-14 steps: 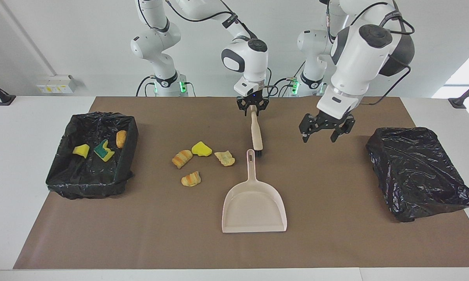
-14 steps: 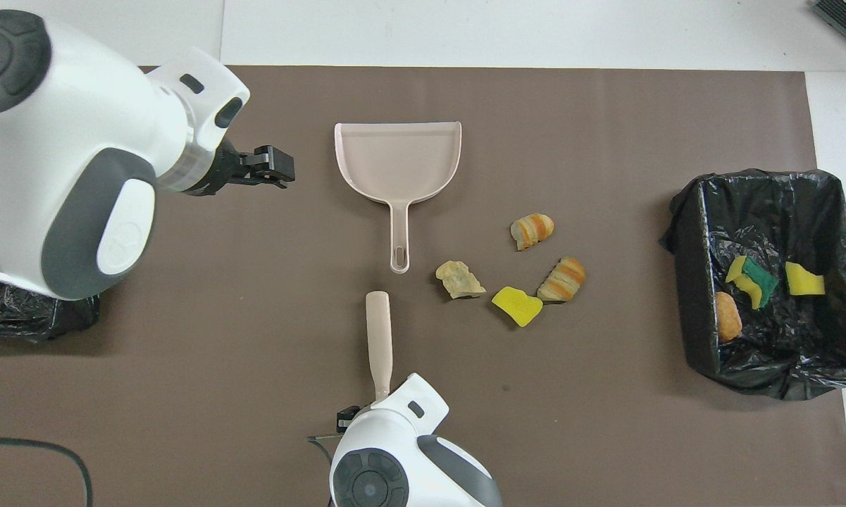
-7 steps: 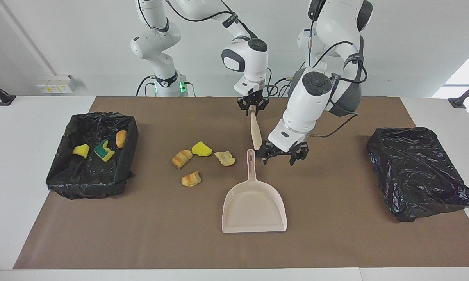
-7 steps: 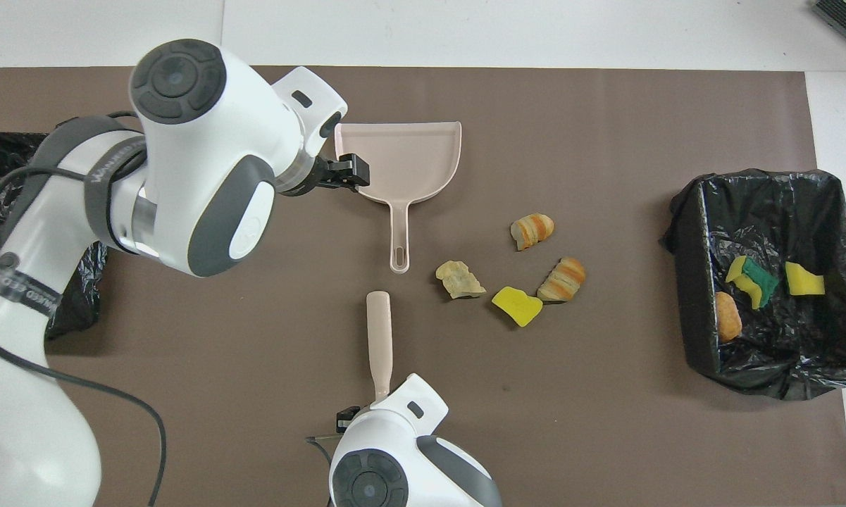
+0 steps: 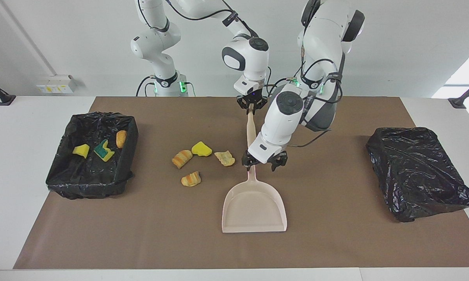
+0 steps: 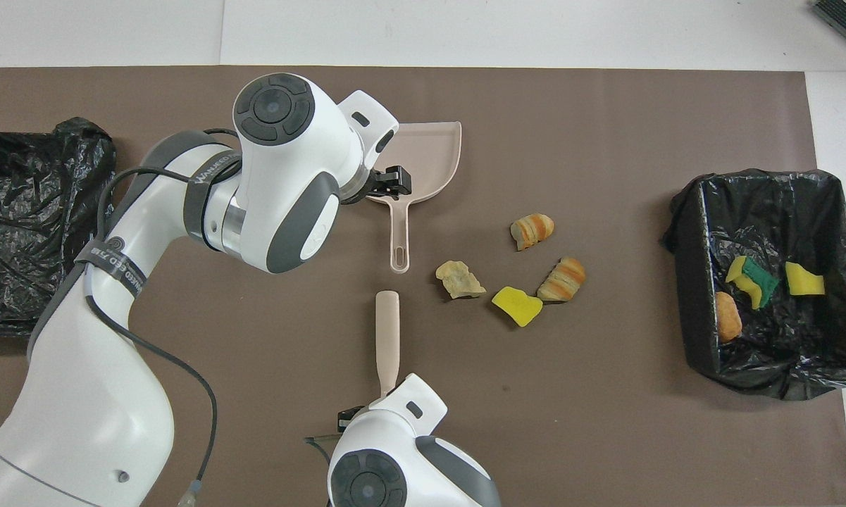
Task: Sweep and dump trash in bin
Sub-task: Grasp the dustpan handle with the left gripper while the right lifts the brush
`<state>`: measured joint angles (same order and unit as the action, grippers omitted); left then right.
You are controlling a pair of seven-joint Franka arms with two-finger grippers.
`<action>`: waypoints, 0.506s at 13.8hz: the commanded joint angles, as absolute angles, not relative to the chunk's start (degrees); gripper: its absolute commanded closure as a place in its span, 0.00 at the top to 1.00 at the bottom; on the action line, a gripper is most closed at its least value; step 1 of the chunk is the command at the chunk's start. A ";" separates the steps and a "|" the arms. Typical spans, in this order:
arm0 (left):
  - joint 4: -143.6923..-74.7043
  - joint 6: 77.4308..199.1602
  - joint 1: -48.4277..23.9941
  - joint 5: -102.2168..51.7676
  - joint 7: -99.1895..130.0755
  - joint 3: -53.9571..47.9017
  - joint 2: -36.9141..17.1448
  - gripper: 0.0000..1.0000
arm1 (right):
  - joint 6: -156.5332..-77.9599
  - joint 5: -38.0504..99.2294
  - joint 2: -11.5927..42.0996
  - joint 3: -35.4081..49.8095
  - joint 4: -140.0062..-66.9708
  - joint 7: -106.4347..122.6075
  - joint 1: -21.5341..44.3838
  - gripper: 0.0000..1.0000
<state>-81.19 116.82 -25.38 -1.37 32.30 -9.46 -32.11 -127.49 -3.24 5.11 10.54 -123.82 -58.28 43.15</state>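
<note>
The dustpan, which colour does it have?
The dustpan is pale beige-pink all over; the facing view shows it best.

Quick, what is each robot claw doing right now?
Left gripper: open, over the dustpan handle, holding nothing.
Right gripper: shut on the brush handle.

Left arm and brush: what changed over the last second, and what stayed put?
The left gripper swung from over bare mat near the closed bag to the dustpan handle, jaws open above it. The right gripper closed on the brush and tilted it slightly. Unmoved: dustpan, four scraps on the mat, three in the open bin.
</note>
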 commanded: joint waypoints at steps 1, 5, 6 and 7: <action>-80.07 116.89 -27.16 -0.53 35.24 -8.53 -33.40 1.00 | -122.79 -1.06 -0.08 10.64 -125.32 -57.13 42.10 0.00; -81.82 116.72 -27.07 -0.53 35.16 -8.61 -32.96 0.98 | -116.48 -1.05 -5.26 10.37 -125.95 -51.62 36.05 0.00; -82.09 116.37 -27.07 -0.53 35.07 -8.61 -32.96 0.85 | -113.93 -1.05 -6.75 10.46 -126.47 -48.89 33.60 0.00; -82.87 116.63 -27.16 -0.44 35.07 -8.53 -32.96 0.79 | -112.78 -1.05 -8.68 10.37 -127.61 -45.74 32.62 0.00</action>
<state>-81.55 116.91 -26.72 -1.34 34.36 -9.03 -33.31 -114.37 -2.63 -4.35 10.08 -124.53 -51.06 35.17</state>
